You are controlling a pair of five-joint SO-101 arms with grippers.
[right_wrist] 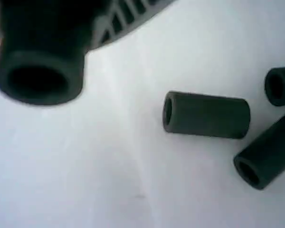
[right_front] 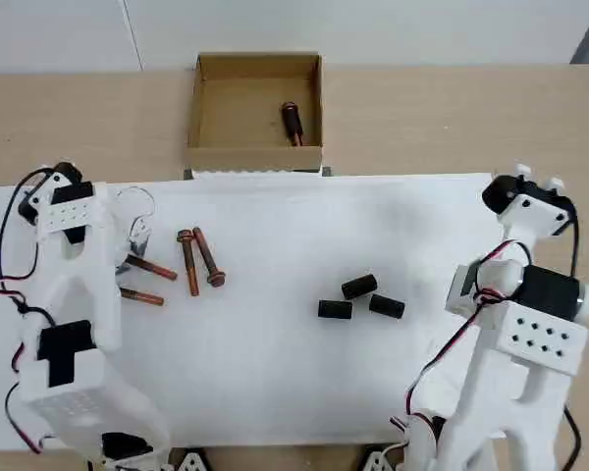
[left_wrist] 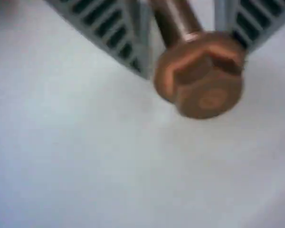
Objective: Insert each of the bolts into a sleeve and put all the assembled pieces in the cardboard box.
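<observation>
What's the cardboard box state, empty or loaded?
Loaded: one bolt-in-sleeve piece lies inside the cardboard box, on its floor.

No readable text, labels, numbers or signs anywhere.

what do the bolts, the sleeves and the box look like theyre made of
Each bolt: metal, likely copper-plated steel, going by the reddish-brown sheen on the hex head.
Each sleeve: matte black, probably rubber or plastic; no shine.
Cardboard box: plain brown cardboard, matte, with folded walls.
</observation>
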